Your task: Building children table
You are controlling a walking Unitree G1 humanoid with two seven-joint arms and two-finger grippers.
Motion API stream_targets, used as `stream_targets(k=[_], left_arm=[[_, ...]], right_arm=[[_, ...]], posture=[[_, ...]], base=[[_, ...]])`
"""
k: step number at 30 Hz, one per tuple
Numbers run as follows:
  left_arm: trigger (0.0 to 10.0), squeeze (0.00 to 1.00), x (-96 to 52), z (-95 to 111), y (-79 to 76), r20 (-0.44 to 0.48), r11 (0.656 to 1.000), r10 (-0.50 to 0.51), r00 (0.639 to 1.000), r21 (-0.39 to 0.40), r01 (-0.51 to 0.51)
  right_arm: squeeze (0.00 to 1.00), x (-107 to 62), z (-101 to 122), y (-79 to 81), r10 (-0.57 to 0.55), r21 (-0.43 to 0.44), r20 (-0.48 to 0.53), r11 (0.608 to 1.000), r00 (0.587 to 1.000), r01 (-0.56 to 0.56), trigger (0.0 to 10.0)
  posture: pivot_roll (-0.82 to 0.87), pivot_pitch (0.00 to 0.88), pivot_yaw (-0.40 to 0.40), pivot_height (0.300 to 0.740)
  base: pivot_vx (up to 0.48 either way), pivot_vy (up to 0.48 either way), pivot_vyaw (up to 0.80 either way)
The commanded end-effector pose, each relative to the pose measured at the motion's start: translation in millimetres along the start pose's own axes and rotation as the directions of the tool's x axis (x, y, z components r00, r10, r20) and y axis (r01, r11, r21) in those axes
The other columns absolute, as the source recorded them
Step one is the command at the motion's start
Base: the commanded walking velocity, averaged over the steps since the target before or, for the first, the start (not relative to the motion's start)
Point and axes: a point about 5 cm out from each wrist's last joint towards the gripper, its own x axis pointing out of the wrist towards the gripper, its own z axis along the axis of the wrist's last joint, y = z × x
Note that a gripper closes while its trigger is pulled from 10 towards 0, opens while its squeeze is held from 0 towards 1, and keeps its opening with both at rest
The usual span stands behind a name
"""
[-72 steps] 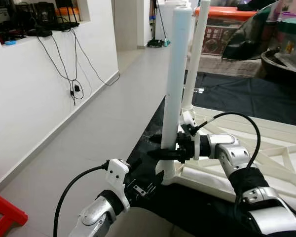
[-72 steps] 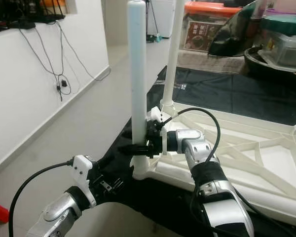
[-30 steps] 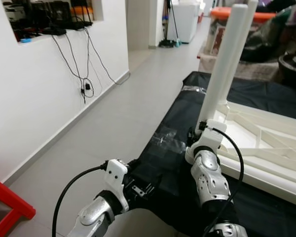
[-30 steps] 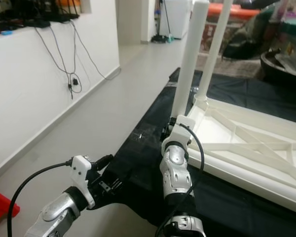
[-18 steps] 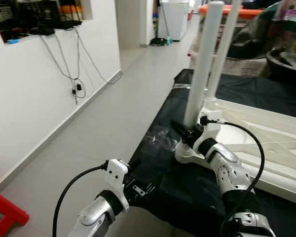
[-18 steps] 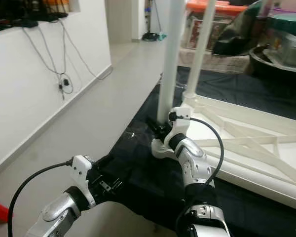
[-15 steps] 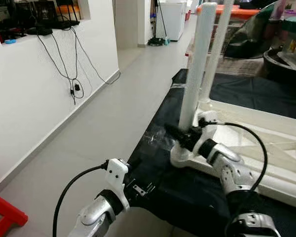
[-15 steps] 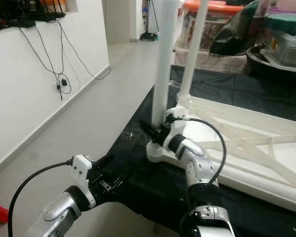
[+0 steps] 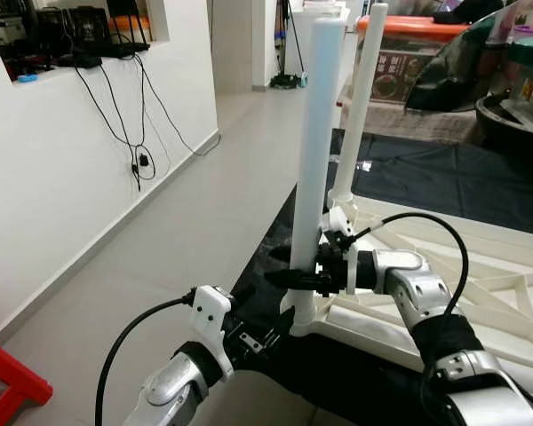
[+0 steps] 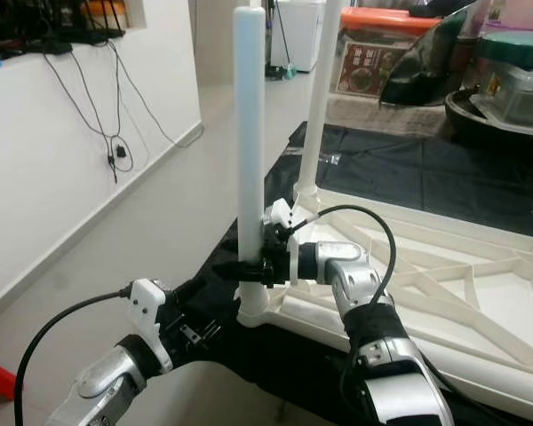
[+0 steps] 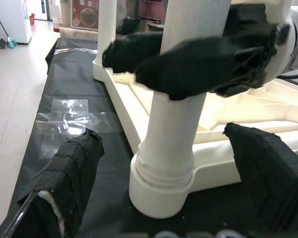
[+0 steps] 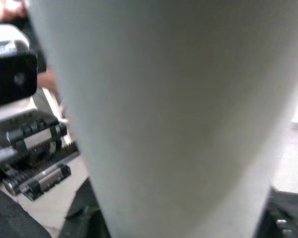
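The right hand (image 9: 293, 278) clamps its 2 black fingers around the lower part of the near white table leg (image 9: 318, 133), which now stands upright in the corner socket (image 11: 161, 191) of the overturned white tabletop (image 10: 480, 328); half a second ago the same leg leaned away from the camera with the arm reaching up from below, and the arm now comes in level from the tabletop side. The straightened post suggests the leg is seated, or close to it, in its socket, though how deep it sits cannot be told. A 2nd leg (image 9: 360, 98) already stands at the next corner along the same edge, farther from the robot.

The tabletop lies upside down on a black sheet (image 9: 444, 173) spread over a work table, its near corner in from the sheet's left edge. The left hand (image 9: 249, 337) hovers low just in front of that corner, its fingers (image 11: 64, 183) spread apart on either side of the socket without touching it, as the left wrist view shows. The gripped leg rises between the 2 hands, the right hand holding it just above the socket's collar.
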Motion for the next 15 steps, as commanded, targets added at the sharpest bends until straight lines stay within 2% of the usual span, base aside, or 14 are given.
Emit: stream_targets(k=[1, 8, 9, 11, 12, 14, 15], left_arm=[[10.0, 0.0, -1.4, -1.0, 0.6, -0.008, 1.0, 0.003, 1.0, 0.006, -0.003], [10.0, 0.0, -1.7, -1.3, 0.1, -0.009, 1.0, 0.003, 1.0, 0.002, -0.003], [10.0, 0.0, -1.6, -1.5, 0.0, -0.009, 1.0, 0.002, 1.0, 0.001, -0.002], [10.0, 0.0, -1.6, -1.5, 0.0, -0.009, 1.0, 0.002, 1.0, 0.001, -0.002], [10.0, 0.0, -1.5, -1.5, 0.0, -0.009, 1.0, 0.002, 1.0, 0.0, -0.002], [10.0, 0.0, -1.5, -1.5, 0.0, -0.009, 1.0, 0.002, 1.0, 0.0, -0.002], [10.0, 0.0, -1.8, -1.4, 0.4, -0.01, 1.0, 0.001, 1.0, -0.001, -0.001]], right_arm=[[0.0, 12.6, -11.8, 5.3, 0.046, 0.002, -0.084, 0.999, 0.995, -0.046, 0.0], [0.0, 15.4, -6.8, 3.1, -0.087, -0.012, 0.021, 0.996, 0.996, 0.087, 0.0], [0.0, 14.6, -4.3, -1.6, -0.199, -0.012, 0.061, 0.98, 0.978, 0.2, 0.0], [0.0, 14.6, -4.3, -1.6, -0.199, -0.012, 0.061, 0.98, 0.978, 0.2, 0.0], [0.0, 12.7, -3.6, -9.5, -0.331, 0.005, 0.077, 0.944, 0.941, 0.331, 0.0], [0.0, 12.7, -3.6, -9.5, -0.331, 0.005, 0.077, 0.944, 0.941, 0.331, 0.0], [0.0, 5.6, -5.9, -24.6, -0.609, 0.081, 0.08, 0.793, 0.789, 0.604, 0.0]], posture=[[0.07, 0.007, -0.007, 0.74], [0.07, 0.005, -0.006, 0.74], [0.06, 0.005, -0.006, 0.74], [0.06, 0.005, -0.006, 0.74], [0.07, 0.005, -0.006, 0.74], [0.07, 0.005, -0.006, 0.74], [0.06, 0.006, -0.001, 0.74]], base=[[0.0, 0.0, 0.0], [0.0, 0.0, 0.0], [0.0, 0.0, 0.0], [0.0, 0.0, 0.0], [0.0, 0.0, 0.0], [0.0, 0.0, 0.0], [0.0, 0.0, 0.0]])
